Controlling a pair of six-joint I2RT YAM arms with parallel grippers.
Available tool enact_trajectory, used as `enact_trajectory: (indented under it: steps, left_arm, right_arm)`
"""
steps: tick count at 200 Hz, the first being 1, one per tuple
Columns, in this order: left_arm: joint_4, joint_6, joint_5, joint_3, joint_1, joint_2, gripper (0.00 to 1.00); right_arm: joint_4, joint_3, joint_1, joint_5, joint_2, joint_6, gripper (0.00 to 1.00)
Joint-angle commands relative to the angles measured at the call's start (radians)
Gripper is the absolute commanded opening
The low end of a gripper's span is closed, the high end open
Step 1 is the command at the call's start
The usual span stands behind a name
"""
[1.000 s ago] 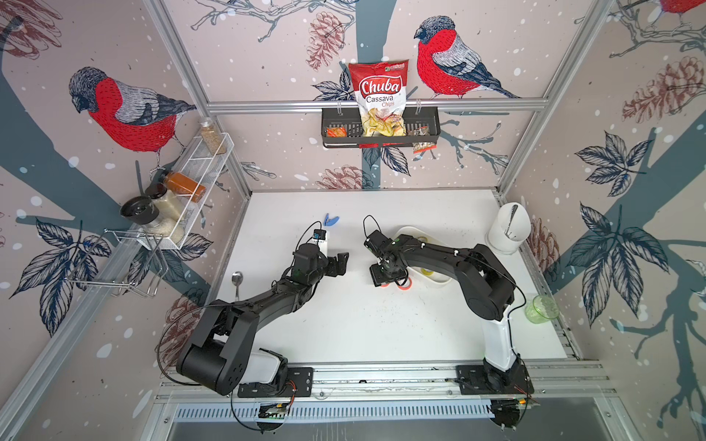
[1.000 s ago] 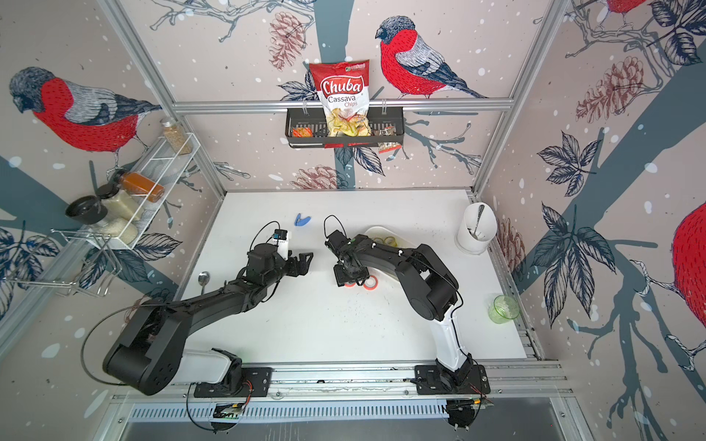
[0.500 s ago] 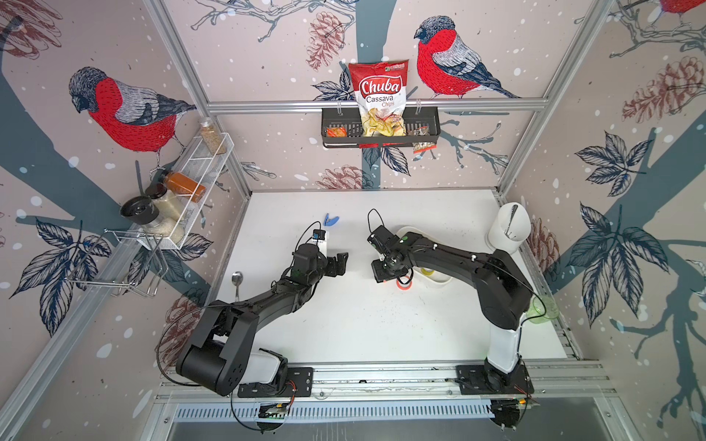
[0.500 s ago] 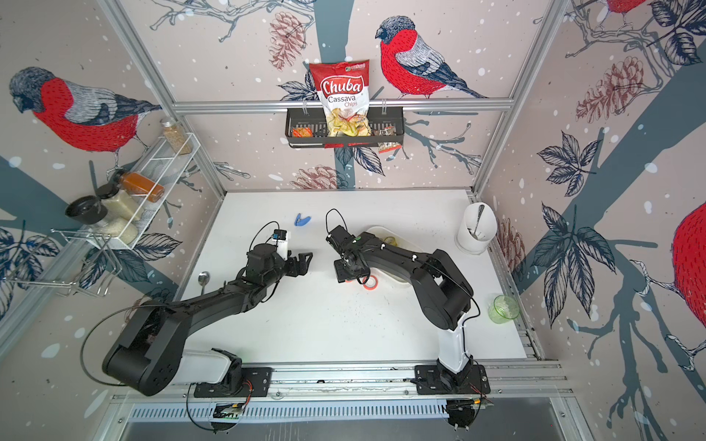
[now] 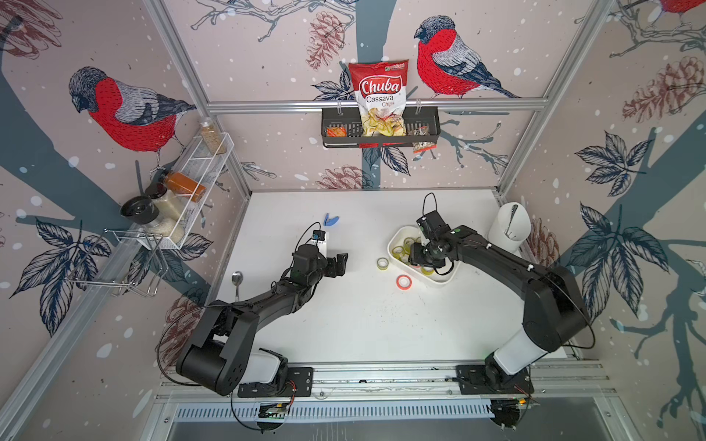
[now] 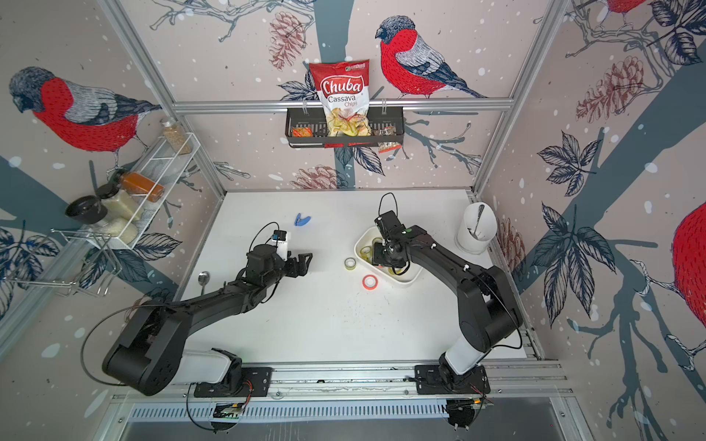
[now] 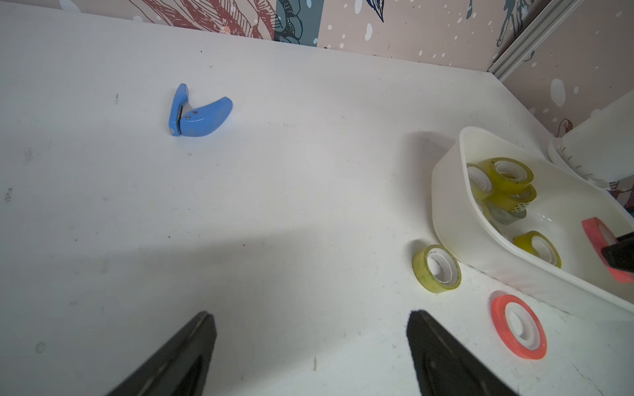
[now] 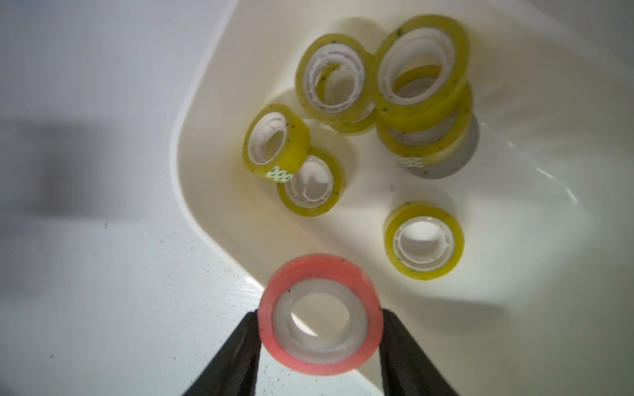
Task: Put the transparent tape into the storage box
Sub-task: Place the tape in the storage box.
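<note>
The storage box (image 5: 443,281) is a shallow white bin on the right half of the table, with several yellowish transparent tape rolls (image 8: 423,240) inside. One more transparent tape roll (image 5: 382,263) (image 7: 437,269) stands on the table just outside the box wall. My right gripper (image 8: 320,319) is shut on a red tape roll (image 8: 320,315) with a white core, held above the box's rim (image 8: 192,192). In both top views the right gripper (image 5: 414,254) (image 6: 378,254) sits over the box. My left gripper (image 5: 342,263) (image 7: 310,315) hangs open and holds nothing, left of the rolls.
A second red tape roll (image 5: 403,281) (image 7: 518,325) lies flat beside the box. A blue tape cutter (image 5: 331,220) lies at the back, a spoon (image 5: 237,278) at the left edge. A tall white holder (image 5: 510,225) stands at the right wall; a black basket (image 5: 380,130) hangs behind.
My right gripper has closed a little on the red roll and carried it from the table beside the box to above the box's rim. The left arm has not moved.
</note>
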Motion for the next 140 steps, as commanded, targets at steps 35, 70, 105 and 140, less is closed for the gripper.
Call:
enact_trajectory:
  steps: [35, 70, 105, 140]
  left_arm:
    - [0.067, 0.022, 0.01, -0.012, 0.006, 0.004, 0.92]
    - [0.069, 0.024, 0.018, 0.001, 0.009, 0.026, 0.92]
    - [0.068, 0.025, 0.017, 0.001, 0.012, 0.028, 0.91]
    - [0.067, 0.025, 0.023, 0.0, 0.013, 0.023, 0.91]
  right_arm:
    - [0.02, -0.019, -0.148, 0.055, 0.029, -0.065, 0.53]
    - [0.032, 0.001, -0.191, 0.072, 0.092, -0.086, 0.53]
    - [0.027, 0.04, -0.196, 0.118, 0.162, -0.093, 0.54]
    - [0.001, 0.085, -0.19, 0.178, 0.215, -0.091, 0.54]
